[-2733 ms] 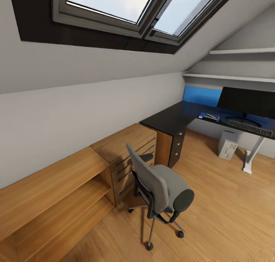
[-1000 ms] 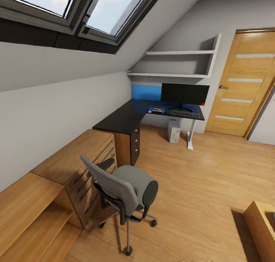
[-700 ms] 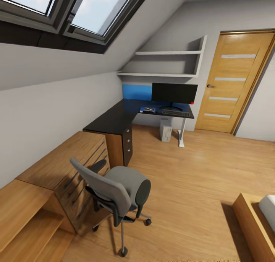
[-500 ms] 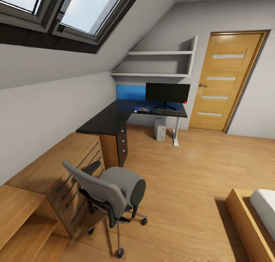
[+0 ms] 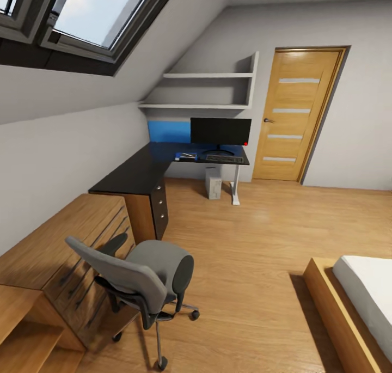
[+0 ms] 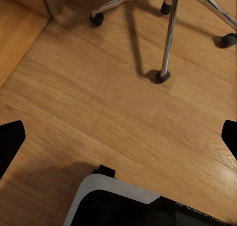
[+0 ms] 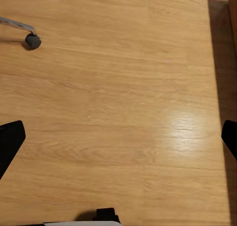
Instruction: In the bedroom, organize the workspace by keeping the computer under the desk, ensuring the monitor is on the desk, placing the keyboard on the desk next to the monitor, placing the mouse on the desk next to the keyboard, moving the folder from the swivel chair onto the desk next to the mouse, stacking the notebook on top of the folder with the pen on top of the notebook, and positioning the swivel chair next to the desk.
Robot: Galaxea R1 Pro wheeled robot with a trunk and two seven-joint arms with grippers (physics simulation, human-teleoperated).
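Note:
The grey swivel chair stands on the wood floor near me, beside the low wooden cabinets, and its seat is bare. Far back is the black L-shaped desk. On it stand the wide monitor and, in front of that, the keyboard. A flat blue folder lies left of the keyboard with something pale on it, too small to name. The white computer sits under the desk. My left gripper hangs open over the floor by the chair's metal base. My right gripper is open above bare floor, near one castor.
Low wooden cabinets line the left wall under the sloping ceiling. A wooden door is at the back right. A bed on a wooden frame fills the lower right corner. Open floor runs between chair, bed and desk.
The whole head view has swung to the right, so the desk and chair slid left in the picture, and the door and bed came into sight. The things themselves have not moved.

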